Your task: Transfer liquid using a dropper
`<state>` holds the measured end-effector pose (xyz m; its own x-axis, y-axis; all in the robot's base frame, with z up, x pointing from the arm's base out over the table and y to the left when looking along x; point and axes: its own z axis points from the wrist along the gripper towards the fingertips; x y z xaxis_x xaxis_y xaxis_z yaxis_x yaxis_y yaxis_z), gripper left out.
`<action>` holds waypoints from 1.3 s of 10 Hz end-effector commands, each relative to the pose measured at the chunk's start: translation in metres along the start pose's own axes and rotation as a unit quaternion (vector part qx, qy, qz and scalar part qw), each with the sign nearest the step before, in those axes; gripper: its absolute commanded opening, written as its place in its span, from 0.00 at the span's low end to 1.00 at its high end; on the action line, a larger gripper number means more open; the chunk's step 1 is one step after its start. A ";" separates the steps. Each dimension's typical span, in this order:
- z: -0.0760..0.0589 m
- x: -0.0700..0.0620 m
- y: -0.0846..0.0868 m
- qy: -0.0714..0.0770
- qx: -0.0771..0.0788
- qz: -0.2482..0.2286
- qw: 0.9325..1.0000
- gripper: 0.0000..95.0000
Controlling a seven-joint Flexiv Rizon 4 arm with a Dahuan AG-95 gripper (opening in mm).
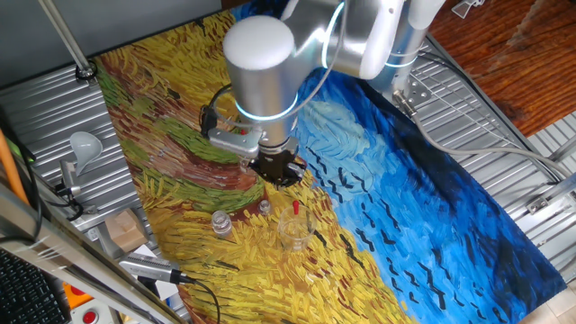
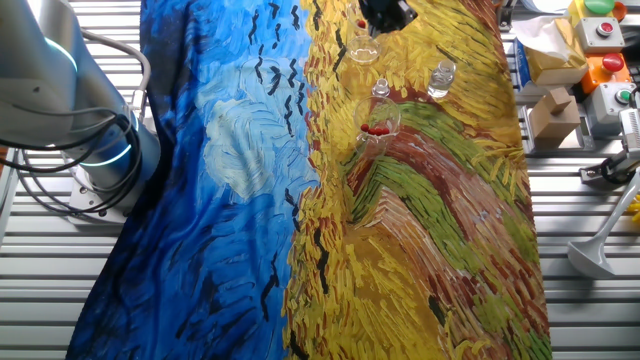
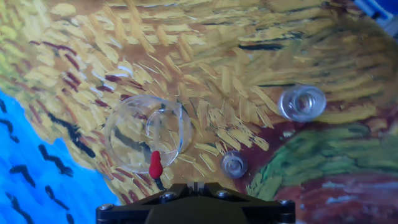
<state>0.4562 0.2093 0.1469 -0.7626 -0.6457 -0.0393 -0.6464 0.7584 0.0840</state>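
Observation:
A dropper with a red bulb [image 3: 155,163] stands in a clear glass beaker [image 3: 148,134], leaning on its near rim. Its bulb also shows in one fixed view [image 1: 295,207], above the beaker [image 1: 295,232]. My gripper [image 1: 277,169] hovers above and just beside the beaker, also seen at the top edge of the other fixed view [image 2: 385,12]. In the hand view my gripper [image 3: 196,185] looks shut with nothing between the jaws, and the bulb sits to the left of them. A small clear cup with a few small red balls [image 2: 377,128] stands further along the cloth.
A wider glass vial [image 3: 301,102] and a small vial [image 3: 234,165] stand right of the beaker on the painted cloth [image 1: 432,207]. Boxes, buttons and tools [image 2: 590,60] lie on the ribbed metal table beyond the cloth's edge.

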 end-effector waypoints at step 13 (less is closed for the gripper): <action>-0.017 0.048 -0.099 0.014 0.015 -0.002 1.000 0.00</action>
<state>0.4843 0.1022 0.1538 -0.6471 -0.7624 -0.0055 -0.7601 0.6446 0.0814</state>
